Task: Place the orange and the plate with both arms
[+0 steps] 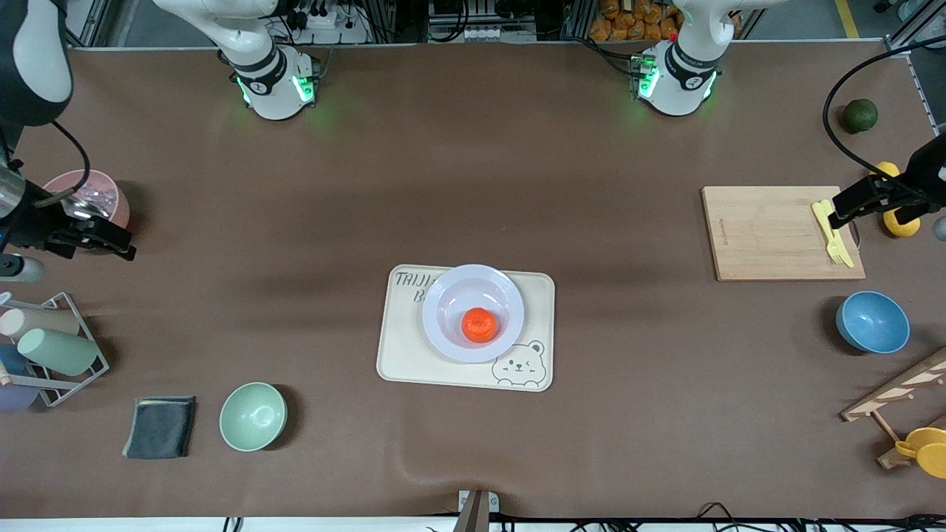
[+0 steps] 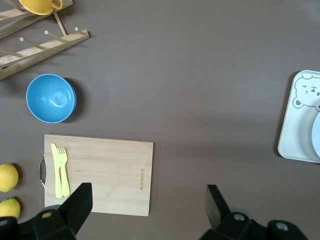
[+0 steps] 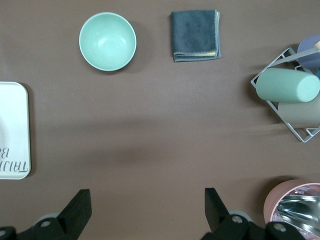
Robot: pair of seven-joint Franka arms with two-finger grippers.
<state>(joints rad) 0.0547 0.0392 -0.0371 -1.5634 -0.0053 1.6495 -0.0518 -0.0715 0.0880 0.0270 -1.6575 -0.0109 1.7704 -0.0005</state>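
Note:
The orange lies in the lavender-white plate, which rests on the cream bear tray at the table's middle. My left gripper is open and empty, held over the edge of the wooden cutting board at the left arm's end. In the left wrist view its fingers stand wide apart over the board, with the plate's rim at the edge. My right gripper is open and empty beside the pink bowl; its gripper hangs over bare table.
A yellow fork and knife lie on the board, with lemons and a dark green fruit close by. A blue bowl and a wooden rack lie nearer the camera. A green bowl, grey cloth and cup rack sit at the right arm's end.

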